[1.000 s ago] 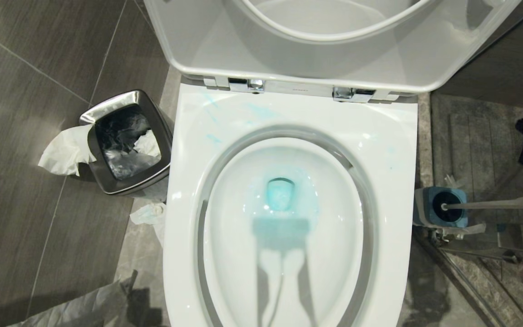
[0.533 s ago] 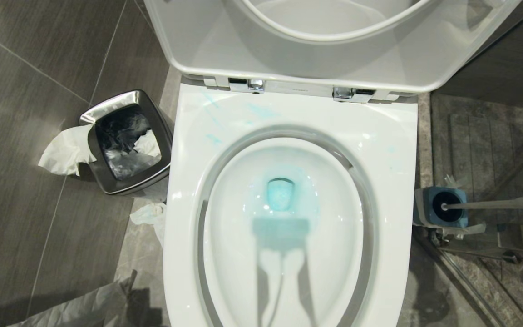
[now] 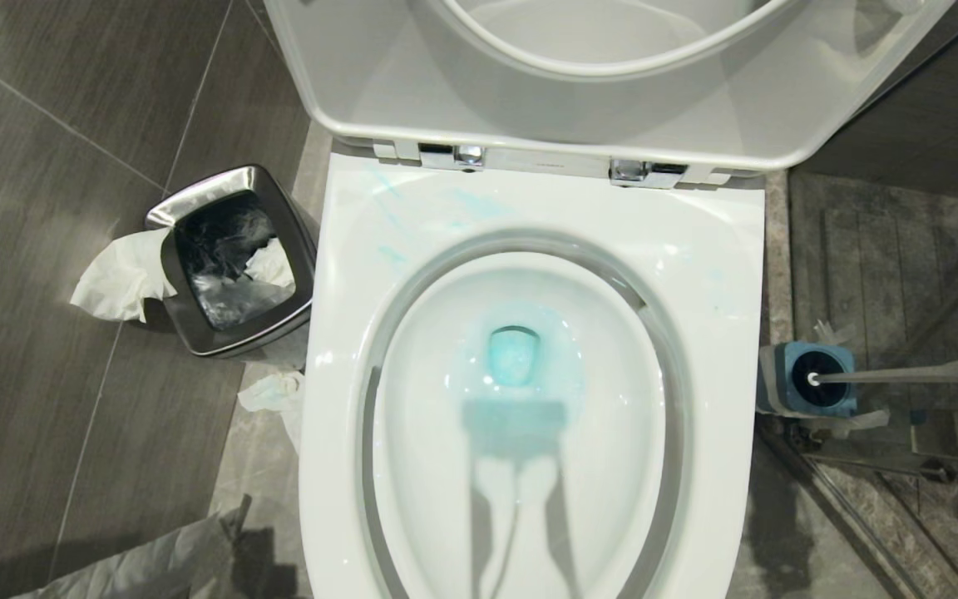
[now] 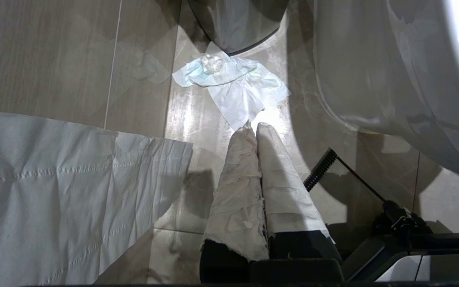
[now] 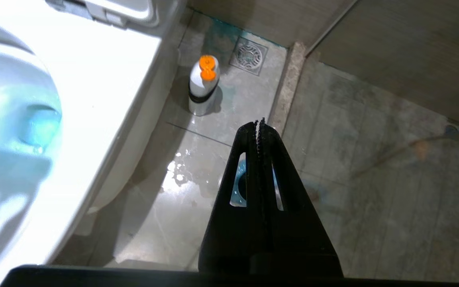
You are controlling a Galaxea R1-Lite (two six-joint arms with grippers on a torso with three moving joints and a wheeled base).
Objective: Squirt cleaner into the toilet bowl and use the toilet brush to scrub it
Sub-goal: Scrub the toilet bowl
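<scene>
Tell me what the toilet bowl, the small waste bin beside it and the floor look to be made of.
Toilet bowl: glossy white glazed ceramic, judging by the sharp highlights on its rim. Waste bin: brushed or polished steel, going by its grey metallic sheen and mirror-like edge; it has a dark plastic liner. Floor: large grey tiles, probably porcelain or stone-look, with thin grout lines and a soft satin sheen.

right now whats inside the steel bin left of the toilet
The steel bin holds a dark, shiny liner and crumpled white tissue; more white tissue hangs over its outer rim. Anything beneath the liner's folds is covered and cannot be seen.
</scene>
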